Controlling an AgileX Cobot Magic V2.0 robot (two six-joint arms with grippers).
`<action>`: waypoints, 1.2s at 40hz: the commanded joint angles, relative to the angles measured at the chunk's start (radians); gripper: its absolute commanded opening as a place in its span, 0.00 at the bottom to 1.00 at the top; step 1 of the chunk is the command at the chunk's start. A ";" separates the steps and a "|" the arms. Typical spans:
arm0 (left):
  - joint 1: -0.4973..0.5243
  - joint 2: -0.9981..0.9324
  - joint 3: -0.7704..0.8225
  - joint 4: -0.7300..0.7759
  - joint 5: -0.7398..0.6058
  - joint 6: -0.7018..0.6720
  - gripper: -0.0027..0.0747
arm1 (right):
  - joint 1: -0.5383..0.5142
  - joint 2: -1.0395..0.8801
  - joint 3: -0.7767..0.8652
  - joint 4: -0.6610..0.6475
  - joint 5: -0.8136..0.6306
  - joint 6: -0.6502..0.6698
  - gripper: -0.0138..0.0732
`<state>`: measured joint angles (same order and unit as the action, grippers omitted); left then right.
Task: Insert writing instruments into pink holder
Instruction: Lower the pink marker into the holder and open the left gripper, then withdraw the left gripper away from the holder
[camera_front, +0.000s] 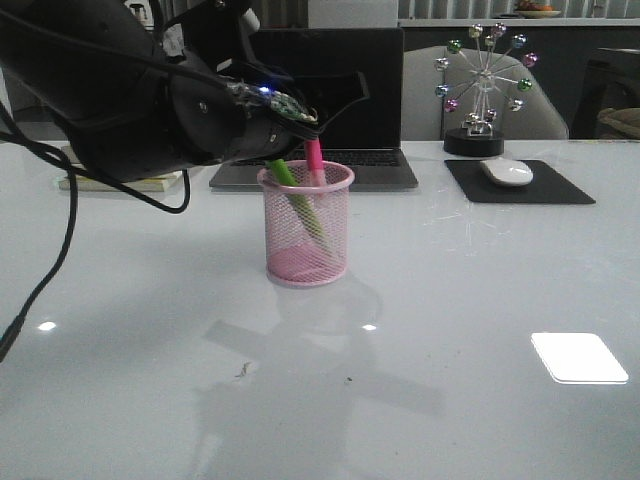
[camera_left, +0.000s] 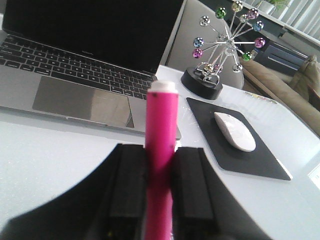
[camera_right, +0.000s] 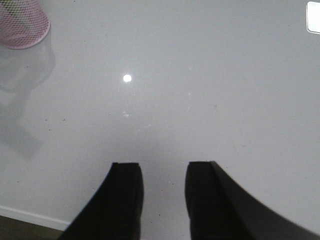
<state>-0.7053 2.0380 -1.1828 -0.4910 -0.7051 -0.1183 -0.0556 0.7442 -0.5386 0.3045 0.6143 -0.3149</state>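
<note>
The pink holder (camera_front: 306, 245) stands at the table's middle, in front of the laptop. A bright green marker (camera_front: 298, 200) leans inside it, its top poking over the rim. My left gripper (camera_front: 305, 132) hangs just above the cup, shut on the hot pink marker (camera_front: 314, 160), whose lower end dips just below the rim. From the left wrist, the pink marker (camera_left: 161, 120) stands between the black pads (camera_left: 131, 175) of the left gripper (camera_left: 161, 148), its pale end pointing away. My right gripper (camera_right: 164, 165) is open over bare table, off to one side of the holder (camera_right: 22, 22).
An open laptop (camera_front: 330, 95) sits right behind the cup. To the right are a white mouse (camera_front: 507, 172) on a black mat (camera_front: 560, 190) and a ferris-wheel ornament (camera_front: 485, 90). A stack of yellow books (camera_front: 150, 183) lies at the left.
</note>
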 joint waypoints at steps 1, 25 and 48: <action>-0.008 -0.050 -0.026 0.013 -0.092 -0.010 0.30 | 0.002 -0.006 -0.027 0.005 -0.047 -0.002 0.56; 0.009 -0.158 -0.026 0.095 0.008 0.152 0.61 | 0.002 -0.006 -0.027 0.004 -0.045 -0.002 0.56; 0.319 -0.666 -0.026 0.097 0.430 0.463 0.55 | 0.002 -0.006 -0.027 0.004 -0.096 -0.002 0.56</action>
<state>-0.4383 1.4853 -1.1828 -0.4071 -0.3523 0.3244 -0.0556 0.7442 -0.5386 0.3028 0.6026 -0.3149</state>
